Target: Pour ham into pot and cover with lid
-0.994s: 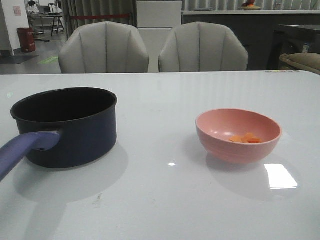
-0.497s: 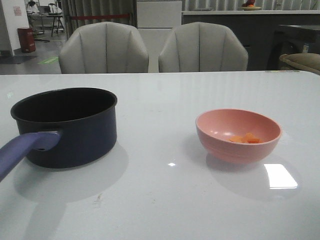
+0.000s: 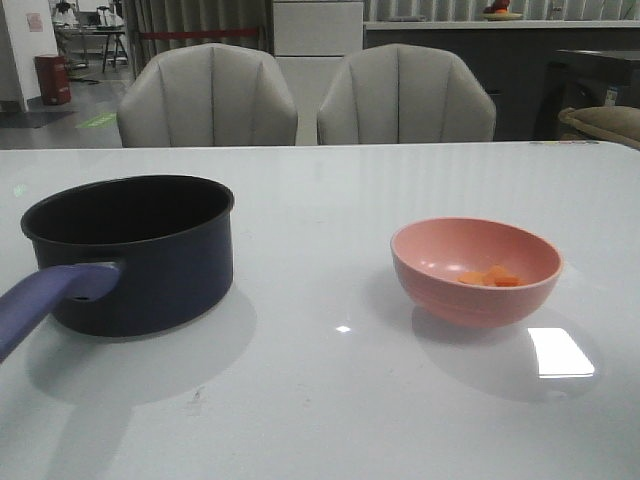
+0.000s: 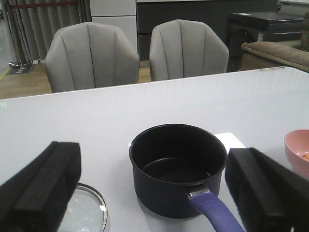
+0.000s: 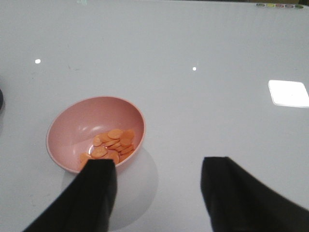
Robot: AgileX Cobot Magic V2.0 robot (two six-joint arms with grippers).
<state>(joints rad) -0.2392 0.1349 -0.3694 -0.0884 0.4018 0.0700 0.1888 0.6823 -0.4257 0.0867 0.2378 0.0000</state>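
Currently, the pot (image 3: 130, 250) is sitting upright on the left half of the white table (image 3: 330, 400) in the front view, with its purple-blue handle (image 3: 45, 300) pointing toward the robot and running off the left edge of that view. In the left wrist view the pot (image 4: 177, 166) is showing a dark, bare interior. The pink bowl (image 3: 476, 270) is standing on the right half of the table, well apart from the pot, and the ham (image 3: 490, 277) is lying inside it as small orange pieces gathered low against the near right wall. The right wrist view is showing the same ham (image 5: 112, 144) as thin orange slices heaped on the floor of the bowl (image 5: 95, 133).

The lid (image 4: 84, 212) is lying flat on the table just beside the pot, on its left side as the robot faces; only part of its glass and silver rim is showing past the left finger.

The left gripper (image 4: 159, 188) is hanging spread wide, its two dark fingers (image 4: 41, 188) flanking the pot with nothing between them but air. The right gripper (image 5: 159, 193) is likewise spread wide and gripping nothing; one of its fingers (image 5: 96, 191) is overlapping the near rim of the pink bowl in that view, though contact cannot be judged. Two grey chairs (image 3: 207, 95) are standing behind the table.
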